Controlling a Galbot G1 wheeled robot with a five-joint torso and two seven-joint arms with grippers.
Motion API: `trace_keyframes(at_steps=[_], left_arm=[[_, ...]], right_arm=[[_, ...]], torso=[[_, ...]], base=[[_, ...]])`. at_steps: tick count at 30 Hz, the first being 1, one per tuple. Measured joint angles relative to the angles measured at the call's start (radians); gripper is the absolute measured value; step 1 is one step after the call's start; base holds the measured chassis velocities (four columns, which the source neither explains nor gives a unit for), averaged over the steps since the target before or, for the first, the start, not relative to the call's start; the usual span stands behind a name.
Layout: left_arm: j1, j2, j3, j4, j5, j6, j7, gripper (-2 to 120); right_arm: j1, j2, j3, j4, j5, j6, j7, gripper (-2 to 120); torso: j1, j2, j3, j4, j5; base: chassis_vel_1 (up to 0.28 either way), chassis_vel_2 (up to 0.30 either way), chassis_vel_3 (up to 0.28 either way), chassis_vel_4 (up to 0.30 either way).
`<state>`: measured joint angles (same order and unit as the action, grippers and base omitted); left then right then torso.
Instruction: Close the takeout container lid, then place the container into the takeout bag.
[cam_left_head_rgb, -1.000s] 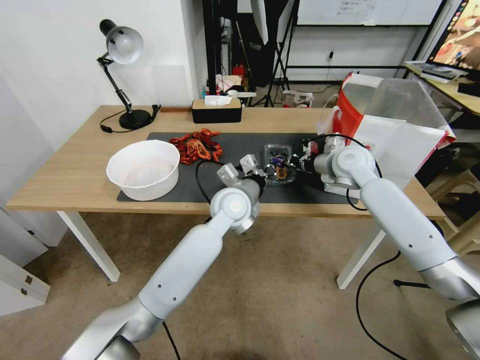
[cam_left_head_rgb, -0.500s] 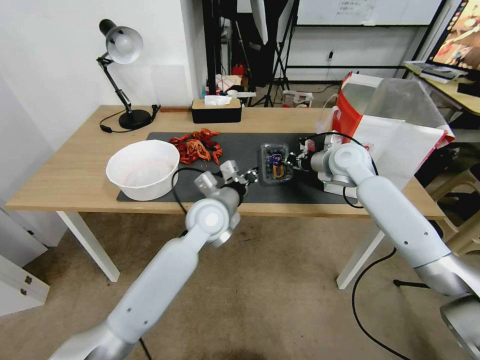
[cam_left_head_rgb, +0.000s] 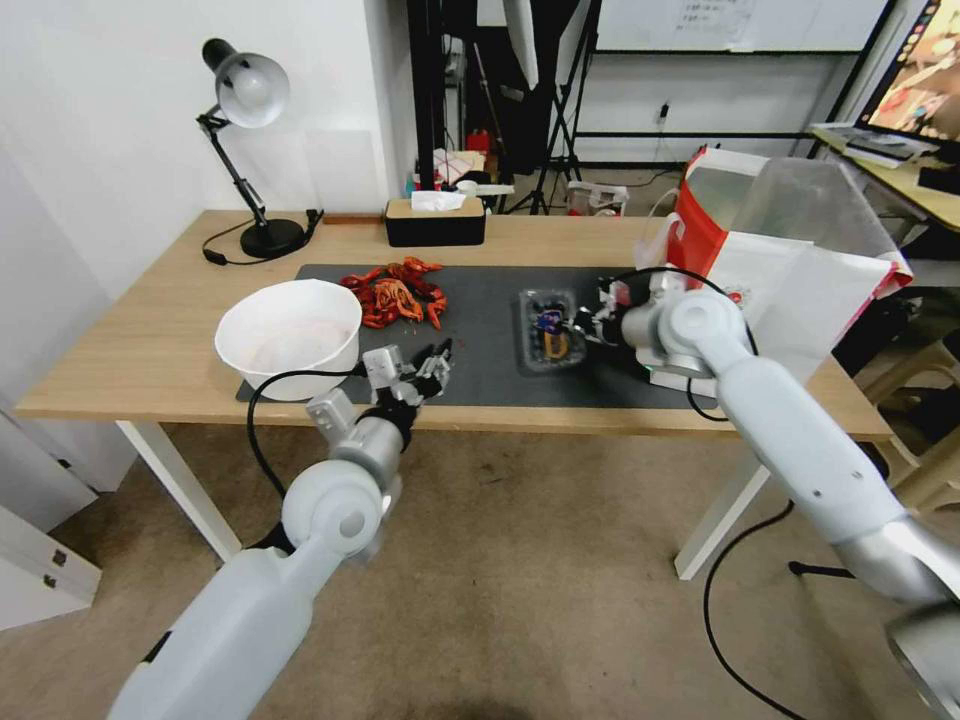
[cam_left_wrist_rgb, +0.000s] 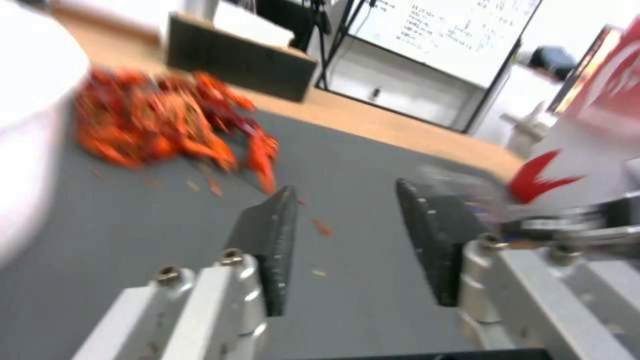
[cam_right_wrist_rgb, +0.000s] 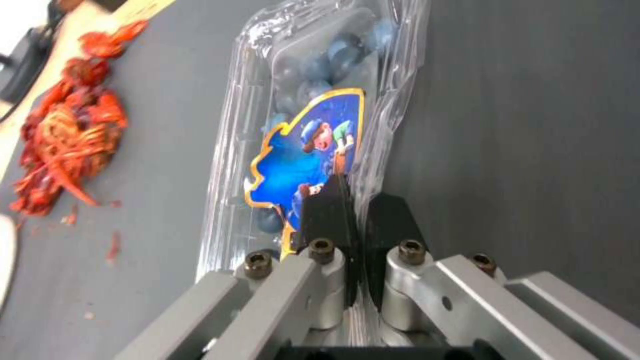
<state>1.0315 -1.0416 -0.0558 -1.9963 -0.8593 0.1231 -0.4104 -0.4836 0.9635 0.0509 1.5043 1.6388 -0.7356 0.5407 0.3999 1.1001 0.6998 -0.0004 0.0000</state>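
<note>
Right claw (cam_right_wrist_rgb: 357, 200) clenched on thin clear rim of takeout container (cam_left_head_rgb: 548, 329), black pads pinching crinkly plastic. Container: rounded rectangular clamshell, lid (cam_right_wrist_rgb: 313, 150) down, blue cartoon label, dark berries inside; lies on dark grey mat (cam_left_head_rgb: 480, 300) on wooden desk (cam_left_head_rgb: 150, 350), just left of takeout bag (cam_left_head_rgb: 790, 270). Red crayfish pile (cam_left_head_rgb: 395, 292) and white round bowl (cam_left_head_rgb: 288, 338) left of container. Left claw (cam_left_head_rgb: 428, 362) released, pads apart, low over mat's front edge, between bowl and container, arm bent at elbow.
</note>
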Motion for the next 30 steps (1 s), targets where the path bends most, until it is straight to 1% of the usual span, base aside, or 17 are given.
trace_keyframes(at_steps=[1,2,3,4,6,7,8,10,11,12,14,15,16,17,21,30], left_arm=[[0.0,0.0,0.0,0.0,0.0,0.0,0.0,45],[0.027,0.022,-0.011,-0.003,0.041,-0.011,0.009,52],[0.052,0.038,-0.021,-0.007,0.066,-0.021,0.013,57],[0.052,0.038,-0.021,-0.007,0.066,-0.021,0.013,57],[0.097,0.059,-0.037,-0.013,0.113,-0.042,0.017,64],[0.097,0.059,-0.037,-0.013,0.113,-0.042,0.017,64],[0.13,0.07,-0.049,-0.015,0.149,-0.061,0.018,69],[0.188,0.08,-0.071,-0.02,0.208,-0.093,0.022,79],[0.188,0.08,-0.071,-0.02,0.208,-0.093,0.022,79],[0.238,0.079,-0.091,-0.025,0.261,-0.114,0.022,87],[0.281,0.073,-0.102,-0.029,0.308,-0.123,0.022,95],[0.281,0.073,-0.102,-0.029,0.308,-0.123,0.022,95],[0.305,0.072,-0.107,-0.031,0.331,-0.125,0.022,99],[0.327,0.069,-0.112,-0.034,0.35,-0.132,0.022,99],[0.369,0.054,-0.136,-0.041,0.373,-0.139,0.022,100],[0.415,0.03,-0.163,-0.042,0.38,-0.145,0.02,100]], right_arm=[[0.0,0.0,0.0,0.0,0.0,0.0,0.0,0],[-0.02,-0.017,0.021,0.014,0.006,0.0,0.003,0],[-0.028,-0.026,0.029,0.019,0.009,0.0,0.002,0],[-0.028,-0.026,0.029,0.019,0.009,0.0,0.002,0],[-0.033,-0.032,0.036,0.023,0.013,0.0,-0.002,0],[-0.033,-0.032,0.036,0.023,0.013,0.0,-0.002,0],[-0.036,-0.035,0.04,0.025,0.014,0.0,-0.007,0],[-0.039,-0.039,0.044,0.028,0.015,0.0,-0.022,0],[-0.039,-0.039,0.044,0.028,0.015,0.0,-0.022,0],[-0.041,-0.04,0.046,0.028,0.014,0.0,-0.037,0],[-0.044,-0.039,0.053,0.028,0.013,0.001,-0.052,0],[-0.044,-0.039,0.053,0.028,0.013,0.001,-0.052,0],[-0.045,-0.037,0.056,0.028,0.008,0.001,-0.062,0],[-0.044,-0.035,0.058,0.028,0.004,0.001,-0.07,0],[-0.036,-0.03,0.06,0.03,-0.009,0.002,-0.1,0],[0.009,-0.031,0.058,0.069,-0.02,0.037,-0.158,0]], torso=[[0.0,0.0,0.0,0.0,0.0],[0.0,0.0,0.0,-0.0011,-0.0002],[0.0,0.0,0.0,-0.0009,0.0],[0.0,0.0,0.0,-0.0009,0.0],[0.0,0.0,0.0,-0.0003,0.0001],[0.0,0.0,0.0,-0.0003,0.0001],[0.0,0.0,0.0,0.0006,0.0],[0.0,0.0,0.0,0.001,-0.0003],[0.0,0.0,0.0,0.001,-0.0003],[0.0,0.0,0.0,0.0008,0.0001],[0.0,0.0,0.0,0.0005,0.0],[0.0,0.0,0.0,0.0005,0.0],[0.0,0.0,0.0,0.0002,0.0001],[0.0,0.0,0.0,0.0003,-0.0001],[0.0,0.0,0.0,0.0005,0.0],[0.0,0.0,0.0,0.0004,0.0]], base=[[0.0,0.0,0.0,0.0],[0.0,0.0,0.0,0.0],[0.0,0.0,0.0,0.0],[0.0,0.0,0.0,0.0],[0.0,0.0,0.0,0.0],[0.0,0.0,0.0,0.0],[0.0,0.0,0.0,0.0],[0.0,0.0,0.0,0.0],[0.0,0.0,0.0,0.0],[0.0,0.0,0.0,0.0],[0.0,0.0,0.0,0.0],[0.0,0.0,0.0,0.0],[0.0,0.0,0.0,0.0],[0.0,0.0,0.0,0.0],[0.0,0.0,0.0,0.0],[0.0,0.0,0.0,0.0]])
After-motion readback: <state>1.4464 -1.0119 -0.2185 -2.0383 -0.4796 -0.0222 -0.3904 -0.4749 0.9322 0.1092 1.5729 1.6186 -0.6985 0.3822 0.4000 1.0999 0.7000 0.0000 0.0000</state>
